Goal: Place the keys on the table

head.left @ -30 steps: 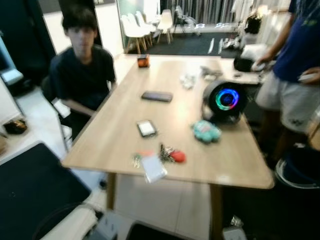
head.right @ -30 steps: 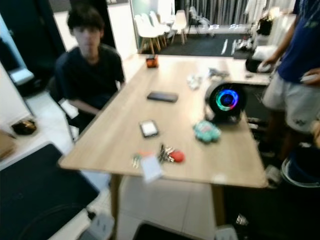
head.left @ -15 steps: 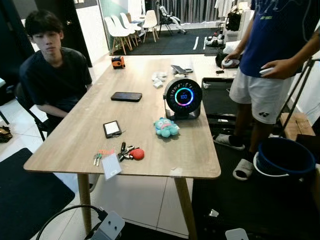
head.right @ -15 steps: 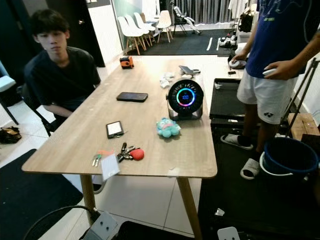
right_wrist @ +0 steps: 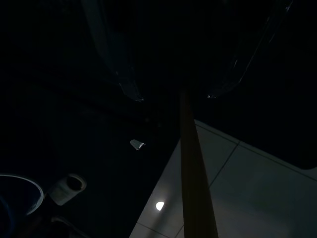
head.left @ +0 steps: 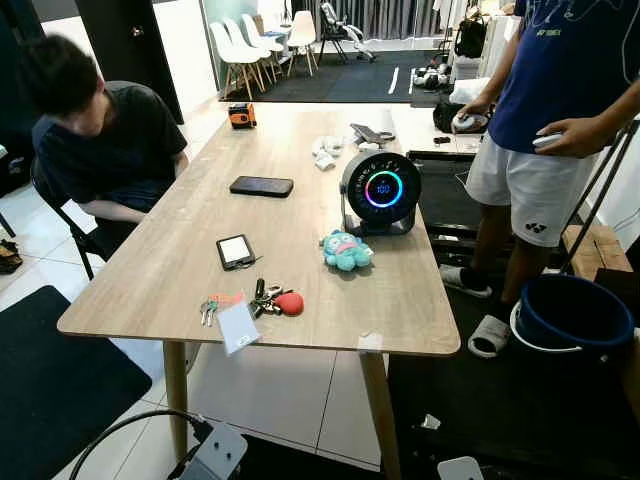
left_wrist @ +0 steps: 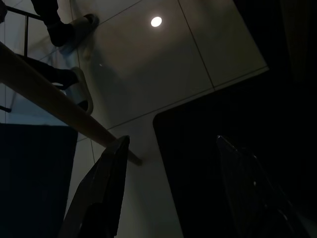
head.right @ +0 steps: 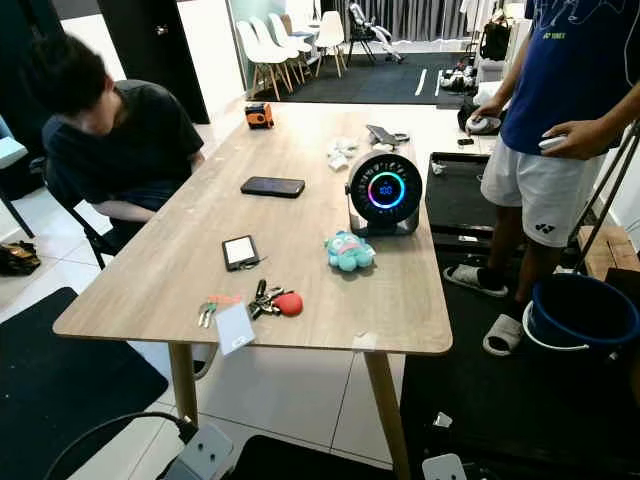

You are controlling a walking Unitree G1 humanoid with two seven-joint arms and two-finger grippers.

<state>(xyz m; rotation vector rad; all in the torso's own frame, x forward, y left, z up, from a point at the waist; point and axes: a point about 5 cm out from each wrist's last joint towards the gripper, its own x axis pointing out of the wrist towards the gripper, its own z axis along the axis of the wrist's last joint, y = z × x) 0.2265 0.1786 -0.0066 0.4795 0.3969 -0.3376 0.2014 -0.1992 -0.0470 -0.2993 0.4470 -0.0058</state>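
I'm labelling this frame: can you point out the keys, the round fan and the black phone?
keys (head.left: 270, 299), left eye view, middle of the bunch
round fan (head.left: 381, 189), left eye view, glowing face
black phone (head.left: 261, 186), left eye view, screen centre

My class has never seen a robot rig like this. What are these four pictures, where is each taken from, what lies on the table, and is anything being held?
A walking humanoid robot took them. Two come from its head cameras, looking down at a wooden table. On it lie the keys with a red tag, a white card, a small device, a dark phone, a teal plush toy and a round glowing fan. One person sits, another stands. The dark pictures come from wrist cameras: left gripper and right gripper hang open over the floor, holding nothing.
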